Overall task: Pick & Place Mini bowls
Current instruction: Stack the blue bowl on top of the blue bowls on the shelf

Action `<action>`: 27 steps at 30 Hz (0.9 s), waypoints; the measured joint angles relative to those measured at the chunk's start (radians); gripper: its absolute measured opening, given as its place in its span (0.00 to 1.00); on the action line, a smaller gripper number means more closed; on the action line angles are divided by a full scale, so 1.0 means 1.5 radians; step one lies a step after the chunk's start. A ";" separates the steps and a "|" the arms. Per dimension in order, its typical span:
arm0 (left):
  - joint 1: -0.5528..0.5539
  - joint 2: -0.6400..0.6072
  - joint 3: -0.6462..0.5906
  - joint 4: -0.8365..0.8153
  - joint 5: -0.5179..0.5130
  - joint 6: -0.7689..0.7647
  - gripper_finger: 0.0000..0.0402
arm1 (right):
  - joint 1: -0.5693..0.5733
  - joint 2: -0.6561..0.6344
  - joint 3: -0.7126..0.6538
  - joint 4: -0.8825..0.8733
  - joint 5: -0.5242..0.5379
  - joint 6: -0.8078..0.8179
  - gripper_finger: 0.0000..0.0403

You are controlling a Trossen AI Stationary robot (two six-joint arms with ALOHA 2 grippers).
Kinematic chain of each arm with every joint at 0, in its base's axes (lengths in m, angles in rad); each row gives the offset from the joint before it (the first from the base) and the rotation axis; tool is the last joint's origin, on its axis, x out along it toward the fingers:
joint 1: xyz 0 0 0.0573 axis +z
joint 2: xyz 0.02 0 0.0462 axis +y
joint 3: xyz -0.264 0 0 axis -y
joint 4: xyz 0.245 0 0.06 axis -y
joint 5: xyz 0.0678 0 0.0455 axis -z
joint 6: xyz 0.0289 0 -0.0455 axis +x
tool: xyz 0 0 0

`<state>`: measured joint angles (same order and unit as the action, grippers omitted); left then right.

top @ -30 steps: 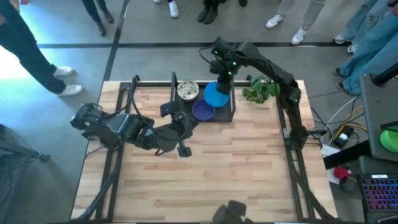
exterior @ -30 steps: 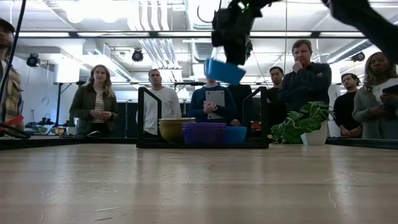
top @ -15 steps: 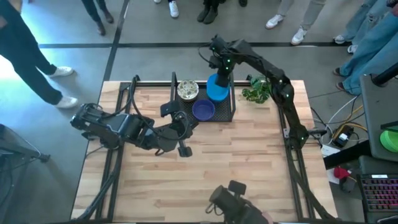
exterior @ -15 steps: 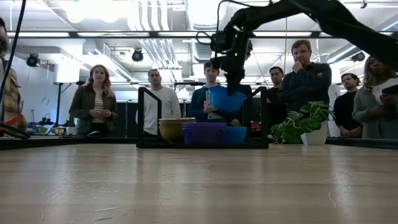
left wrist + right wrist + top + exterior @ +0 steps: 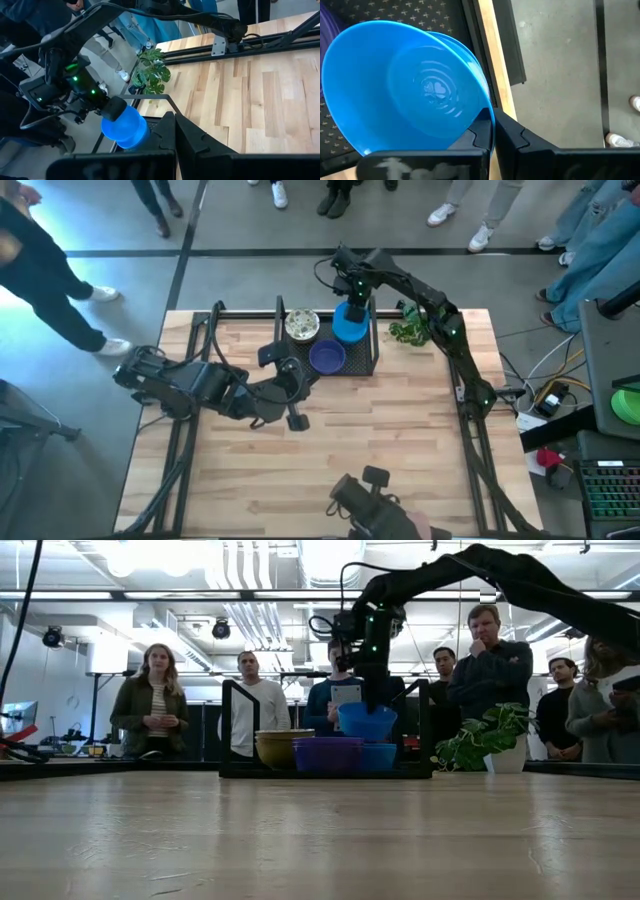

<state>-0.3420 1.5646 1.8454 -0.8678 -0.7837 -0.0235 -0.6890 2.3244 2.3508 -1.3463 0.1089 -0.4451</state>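
A black mesh tray (image 5: 368, 366) at the table's far middle holds a speckled cream bowl (image 5: 302, 326), a purple bowl (image 5: 326, 358) and a blue bowl (image 5: 380, 756). My right gripper (image 5: 492, 131) is shut on a second blue bowl (image 5: 350, 325), which hangs just over the tray's blue bowl (image 5: 466, 49). Whether the two bowls touch, I cannot tell. My left gripper (image 5: 296, 420) waits shut and empty over the wood, near the tray's near left corner. My right gripper pinches the blue bowl's rim (image 5: 487, 107) at one spot, one finger inside the bowl and one outside. The fingers come from above, pointing steeply down. The bowl hangs almost level, mouth up, below the fingers (image 5: 372, 705) and over the tray's far right part.
A green leafy plant (image 5: 416, 328) stands right of the tray, close to my right arm. The tray's upright black frame (image 5: 228, 725) rises at its ends. People stand beyond the far edge. A dark device (image 5: 365, 498) sits at the near edge. Bare wood fills the table's middle.
My right gripper has come down toward the tray with the blue bowl and tipped to point more steeply down. The bowl, which was tilted high above the tray, now hangs nearly level just over the tray's blue bowl.
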 joint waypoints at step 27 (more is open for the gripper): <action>0.001 0.000 0.000 0.000 0.000 -0.001 0.00 | -0.001 0.042 0.000 -0.004 -0.001 -0.023 0.13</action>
<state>-0.3405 1.5646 1.8454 -0.8680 -0.7837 -0.0250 -0.6899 2.3871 2.3505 -1.3529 0.1081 -0.4789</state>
